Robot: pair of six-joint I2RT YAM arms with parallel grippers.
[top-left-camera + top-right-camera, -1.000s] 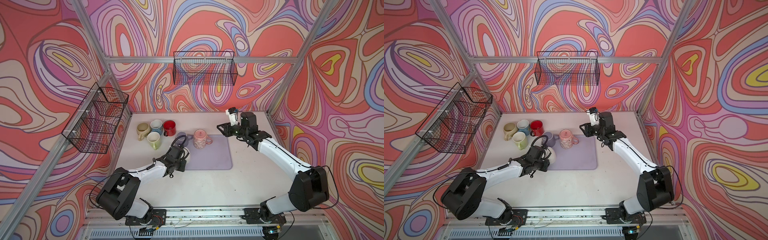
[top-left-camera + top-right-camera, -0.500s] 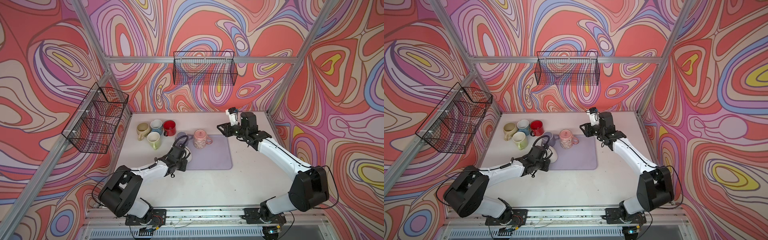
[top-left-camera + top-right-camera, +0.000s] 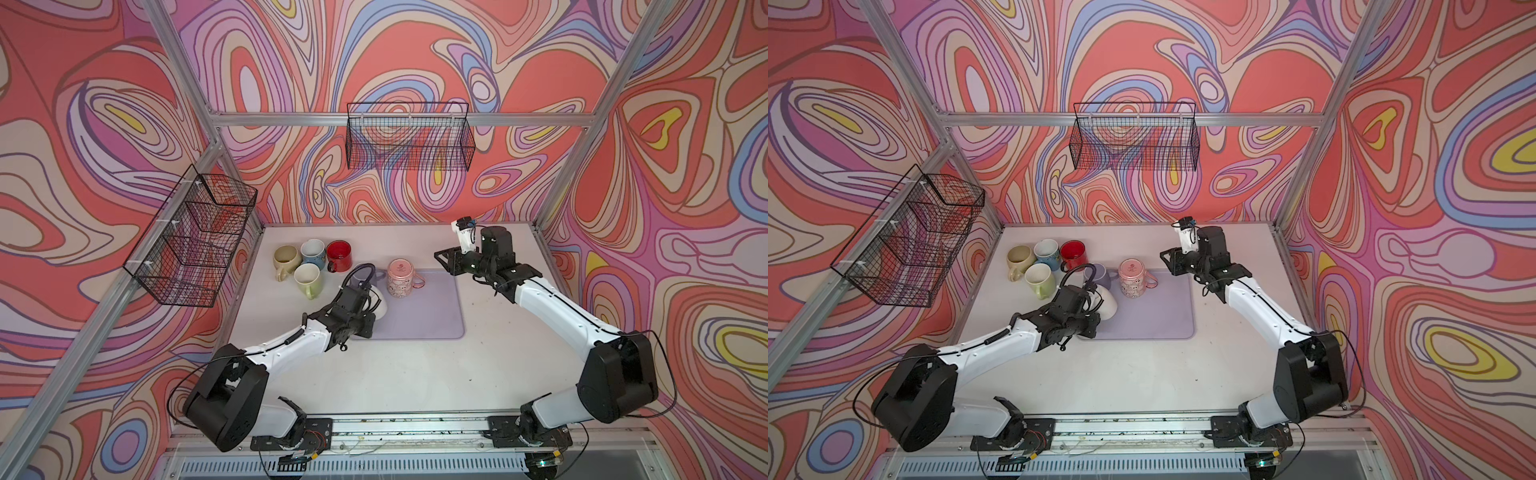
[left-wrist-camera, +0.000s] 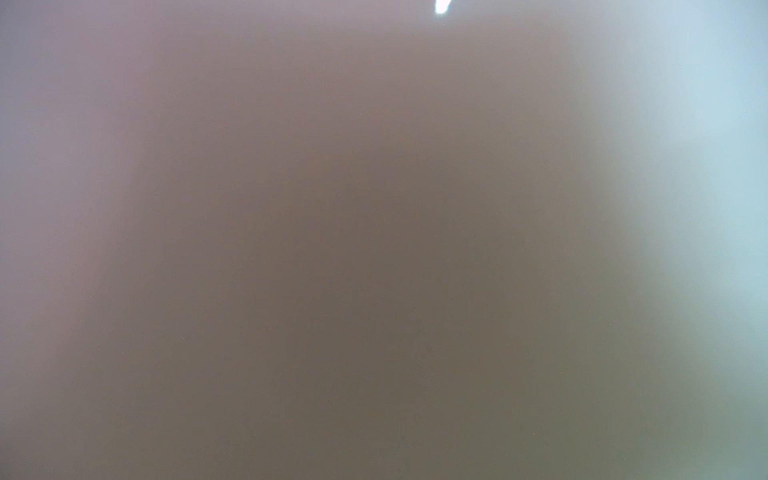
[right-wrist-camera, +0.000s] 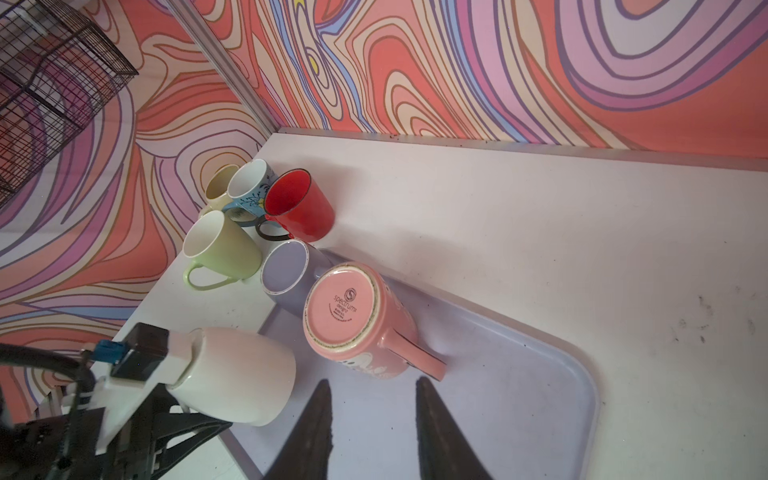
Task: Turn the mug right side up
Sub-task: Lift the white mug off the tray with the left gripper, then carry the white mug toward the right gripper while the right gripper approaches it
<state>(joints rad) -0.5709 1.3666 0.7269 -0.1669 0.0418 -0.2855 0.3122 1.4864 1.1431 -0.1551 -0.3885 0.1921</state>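
left arm: is being stretched low from the near left edge of the table point(image 3: 415, 374) toward the near left corner of the purple mat point(image 3: 432, 316), with the forearm nearly level
left gripper point(image 3: 371, 312): is being kept closed on the white mug point(image 3: 381, 306) at its open end; the fingertips are being hidden by the mug
white mug: is being held tilted on its side over the mat's left edge, closed end toward the mat's middle; the left wrist view is being blurred out entirely
right arm: is being reached in from the near right, elbow bent, wrist raised beyond the mat's far right corner
right gripper point(image 5: 374, 415): is being held partly open and empty, aimed at the pink mug point(image 5: 353, 316)
pink mug: is being left upside down on the mat's far left part, handle pointing right
writing: "spectrum" under a round S mark is being shown on the pink base; the smaller lines cannot be read
other mugs: the lilac mug point(image 5: 286, 270) is being kept upside down and the green mug point(image 3: 306, 276), red mug point(image 3: 338, 255), blue mug point(image 3: 312, 250) and beige mug point(image 3: 286, 257) upright, clustered by the mat's far left corner
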